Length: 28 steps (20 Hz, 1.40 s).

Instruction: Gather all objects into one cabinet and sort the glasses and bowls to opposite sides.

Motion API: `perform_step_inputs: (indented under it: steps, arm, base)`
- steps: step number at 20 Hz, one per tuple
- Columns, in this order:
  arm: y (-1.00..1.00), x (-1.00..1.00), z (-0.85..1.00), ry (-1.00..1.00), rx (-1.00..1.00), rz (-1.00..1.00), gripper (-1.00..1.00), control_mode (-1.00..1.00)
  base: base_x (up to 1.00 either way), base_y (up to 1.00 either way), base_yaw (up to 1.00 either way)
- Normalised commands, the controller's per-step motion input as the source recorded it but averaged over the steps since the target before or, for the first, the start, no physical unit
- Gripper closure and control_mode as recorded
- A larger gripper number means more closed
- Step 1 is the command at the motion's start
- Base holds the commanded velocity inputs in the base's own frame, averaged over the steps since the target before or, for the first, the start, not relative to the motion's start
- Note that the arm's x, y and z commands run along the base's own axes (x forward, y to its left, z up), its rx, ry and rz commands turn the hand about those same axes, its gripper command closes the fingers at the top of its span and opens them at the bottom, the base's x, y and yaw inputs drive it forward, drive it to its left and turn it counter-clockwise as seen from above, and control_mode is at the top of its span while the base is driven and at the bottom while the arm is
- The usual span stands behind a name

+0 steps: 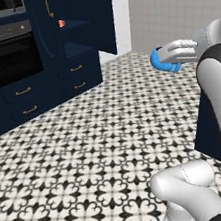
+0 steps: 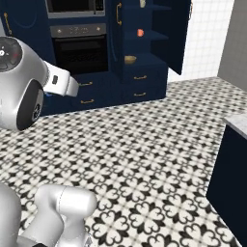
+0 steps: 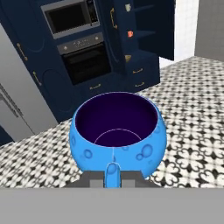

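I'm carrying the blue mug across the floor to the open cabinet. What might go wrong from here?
1. The hand pinches the blue mug by its handle alone, so it may tilt or slip while the base drives.
2. The cabinet shelves already hold an orange-red mug, a wooden bowl and a beige mug; the incoming mug might knock one.
3. The open door could catch the arm.

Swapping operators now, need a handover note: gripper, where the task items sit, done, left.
Gripper: shut on the blue mug, carried in the air over the tiled floor, well away from the cabinet.
Cabinet door open. Inside: beige mug on the top shelf, orange-red mug on the next, wooden bowl on the shelf below.
Done: three items are in the cabinet, blue mug picked up.
Left: bring the blue mug to the cabinet, then put mugs and bowls on opposite sides.
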Motion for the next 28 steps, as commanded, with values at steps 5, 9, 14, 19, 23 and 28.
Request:
perform_step_inputs:
  steps: [5,9,14,19,23,28]
  arm:
    - [0.00,0.00,0.00,0.00,0.00,0.00,1.00,1.00]
    - [0.00,0.00,0.00,0.00,0.00,0.00,1.00,1.00]
    - [0.00,0.00,0.00,0.00,0.00,0.00,1.00,1.00]
    - [0.00,0.00,0.00,0.00,0.00,0.00,1.00,1.00]
    - [0.00,0.00,0.00,0.00,0.00,0.00,1.00,1.00]
    - [0.00,0.00,0.00,0.00,0.00,0.00,1.00,1.00]
  base:
    - [0.59,0.16,-0.10]
    - [0.55,0.27,-0.12]
    - [0.47,0.19,-0.13]
    - [0.54,0.10,-0.15]
    - [0.76,0.24,-0.18]
    - [0.93,0.26,-0.17]
